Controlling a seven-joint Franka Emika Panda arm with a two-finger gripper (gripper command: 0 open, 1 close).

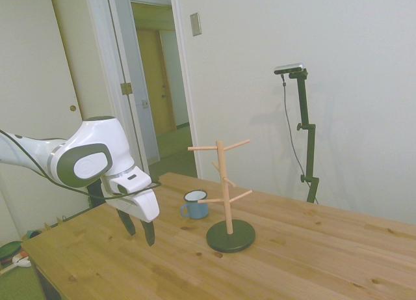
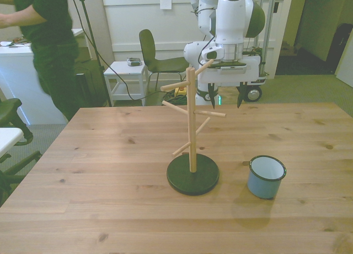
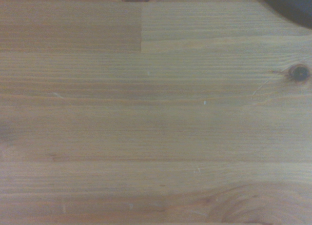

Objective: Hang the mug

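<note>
The small light-blue mug [image 1: 195, 205] stands upright on the wooden table, with its white inside and dark rim showing [image 2: 266, 177]. It sits beside the round dark base of the wooden peg stand [image 1: 225, 183], on the front view's right of that stand [image 2: 191, 127]. My gripper [image 1: 140, 235] hangs just above the table, well apart from the mug and the stand. In the front view the gripper [image 2: 225, 102] is behind the stand, open, with nothing between its fingers. The wrist view holds bare wood and a sliver of the stand's dark base [image 3: 292, 5].
A person [image 2: 49, 50] in dark clothes stands beyond the table at the front view's left, near a white desk. Behind the table are a chair [image 2: 154, 55] and a small white cart [image 2: 128, 72]. The table [image 2: 110, 199] stretches wide around the stand.
</note>
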